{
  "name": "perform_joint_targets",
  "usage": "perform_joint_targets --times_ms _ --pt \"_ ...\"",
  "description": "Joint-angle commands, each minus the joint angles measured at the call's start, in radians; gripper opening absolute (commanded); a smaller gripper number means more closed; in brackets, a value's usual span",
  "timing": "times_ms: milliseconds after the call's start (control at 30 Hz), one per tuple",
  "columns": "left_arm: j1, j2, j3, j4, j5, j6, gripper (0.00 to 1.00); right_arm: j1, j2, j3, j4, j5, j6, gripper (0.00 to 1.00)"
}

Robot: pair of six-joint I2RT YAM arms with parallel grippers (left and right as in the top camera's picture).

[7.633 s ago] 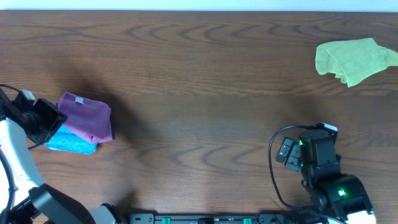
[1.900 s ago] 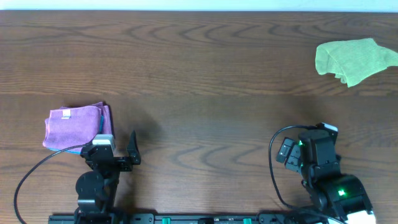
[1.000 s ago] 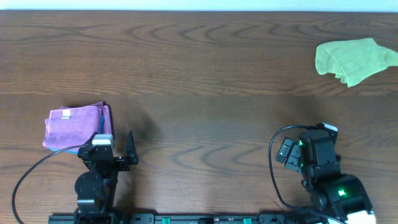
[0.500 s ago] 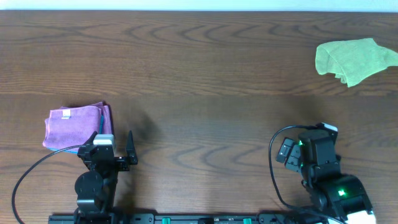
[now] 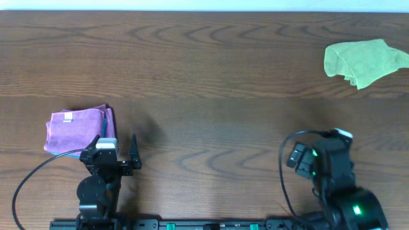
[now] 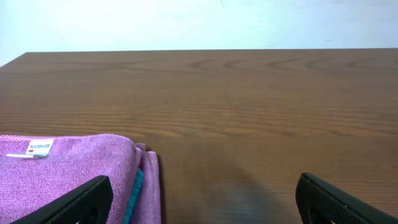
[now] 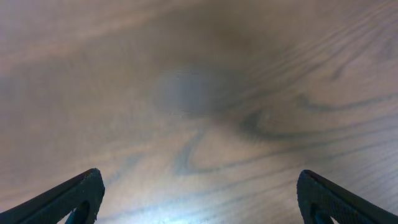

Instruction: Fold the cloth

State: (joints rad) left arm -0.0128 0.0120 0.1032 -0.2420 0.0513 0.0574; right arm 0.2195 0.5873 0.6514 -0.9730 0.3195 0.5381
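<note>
The cloth (image 5: 75, 130) is purple and lies folded at the table's left, its white tag (image 6: 38, 147) facing up. It rests on a blue folded cloth whose teal edge (image 6: 132, 194) peeks out at its right side. My left gripper (image 5: 117, 149) stands open just in front of the cloth's right corner; in the left wrist view the left gripper (image 6: 205, 205) has one finger over the cloth and holds nothing. The right gripper (image 7: 202, 202) is open over bare wood, and the right arm (image 5: 329, 169) sits at the front right.
A crumpled lime-green cloth (image 5: 363, 61) lies at the far right, near the back edge. The brown wooden table (image 5: 211, 83) stretches between the two arms. Cables loop beside each arm base at the front edge.
The right arm has risen slightly. The left arm and the cloths have stayed where they were over the last second.
</note>
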Motion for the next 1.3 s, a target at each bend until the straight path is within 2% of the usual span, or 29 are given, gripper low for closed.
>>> perform_joint_targets --times_ms 0,100,300,733,1267 --pt "0.006 -0.008 -0.029 -0.007 -0.018 0.018 0.95 -0.048 -0.125 -0.059 0.018 0.039 -0.058 0.99" --pt "0.006 -0.008 -0.029 -0.007 -0.018 0.018 0.95 -0.091 -0.244 -0.168 0.124 -0.036 -0.246 0.99" --pt "0.006 -0.008 -0.029 -0.007 -0.018 0.018 0.95 -0.15 -0.428 -0.387 0.275 -0.189 -0.471 0.99" --pt "0.006 -0.008 -0.029 -0.007 -0.018 0.018 0.95 -0.208 -0.561 -0.491 0.247 -0.265 -0.611 0.99" --pt "0.006 -0.008 -0.029 -0.007 -0.018 0.018 0.95 -0.219 -0.583 -0.491 0.241 -0.264 -0.614 0.99"
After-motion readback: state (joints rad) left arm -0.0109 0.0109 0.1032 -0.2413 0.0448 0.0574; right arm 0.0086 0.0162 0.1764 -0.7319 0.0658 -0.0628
